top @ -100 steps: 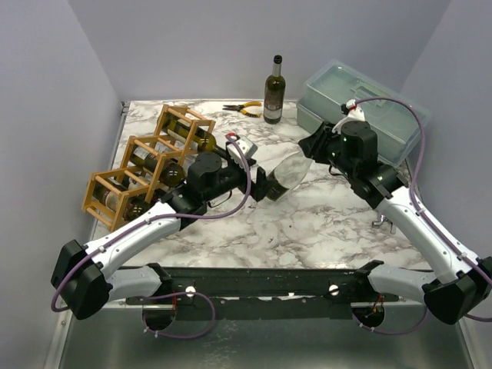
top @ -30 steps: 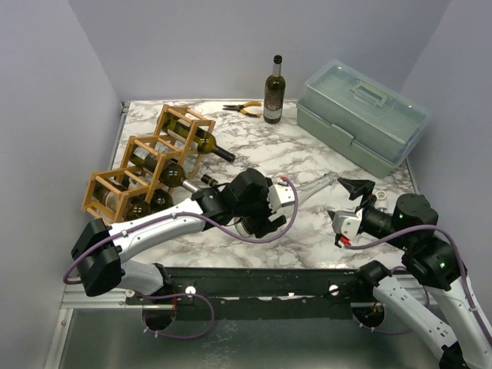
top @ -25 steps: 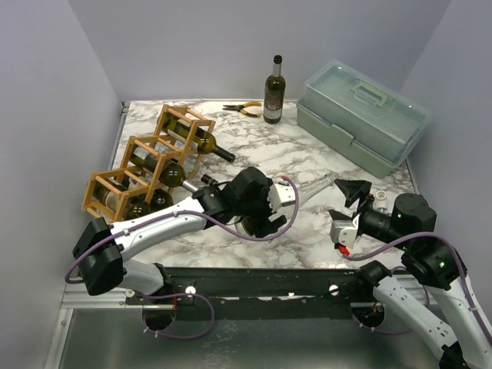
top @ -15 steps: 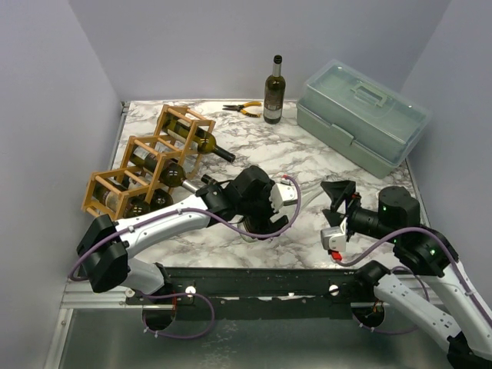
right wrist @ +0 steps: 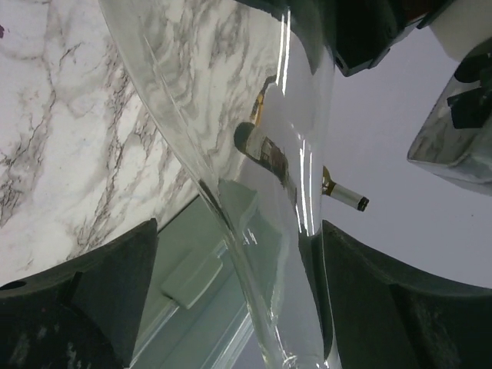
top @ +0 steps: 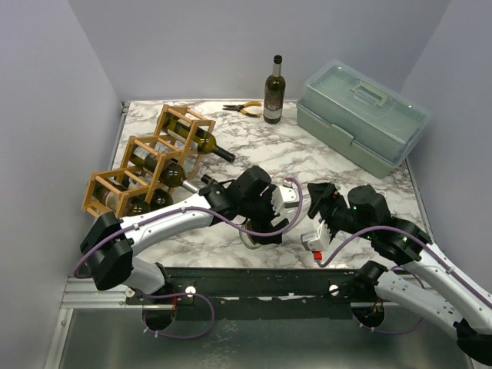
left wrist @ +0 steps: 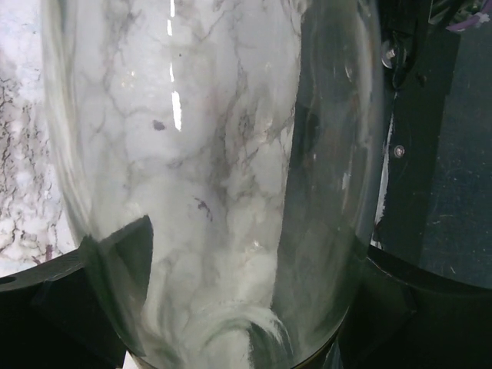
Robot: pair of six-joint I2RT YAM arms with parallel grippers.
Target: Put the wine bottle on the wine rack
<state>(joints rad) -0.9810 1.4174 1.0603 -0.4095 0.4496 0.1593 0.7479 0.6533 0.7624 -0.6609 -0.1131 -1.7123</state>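
Note:
The clear glass wine bottle (top: 250,239) hangs tilted above the near middle of the table, base toward me and neck toward the right. My left gripper (top: 269,215) is shut on its wide body, which fills the gap between both fingers in the left wrist view (left wrist: 215,192). My right gripper (top: 314,214) is open around the narrowing neck end (right wrist: 254,154); the glass rests against one finger (right wrist: 384,307), with a gap on the other side. The wooden wine rack (top: 131,141) stands at the left, with dark bottles lying in its cells.
A dark wine bottle (top: 274,92) stands upright at the back. Yellow-handled pliers (top: 244,108) lie beside it. The pale green toolbox (top: 361,115) fills the back right corner. The near table edge and the arm bases run just below the grippers.
My right arm swung left from the right side and brought its jaws around the bottle's neck end, narrowing them. The left arm closed its grip and shifted the bottle slightly nearer.

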